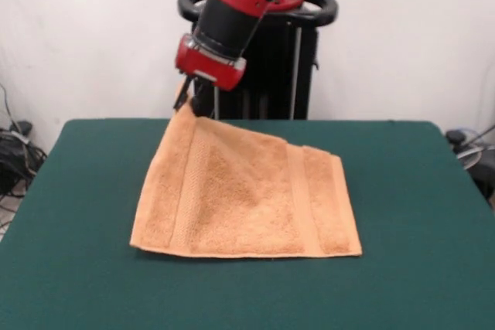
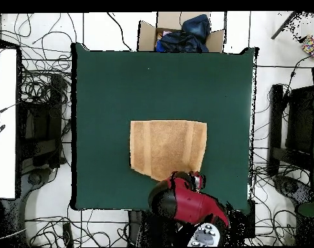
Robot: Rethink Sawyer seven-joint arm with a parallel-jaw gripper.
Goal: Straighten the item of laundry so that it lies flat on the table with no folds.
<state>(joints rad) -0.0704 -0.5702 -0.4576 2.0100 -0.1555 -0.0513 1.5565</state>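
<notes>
The peach terry towel lies spread on the dark green table, with woven bands running near its left and right edges. Its far left corner is pulled up off the table to my gripper, which is shut on that corner. The near edge lies flat with a slight fold at the near left. In the overhead view the towel sits at the table's middle. My gripper is at the towel's lower right corner, and the red arm hides that corner.
The black pedestal stands behind the table's far edge. An open cardboard box with dark clothes sits past the table's top edge in the overhead view. Cables lie on the floor around the table.
</notes>
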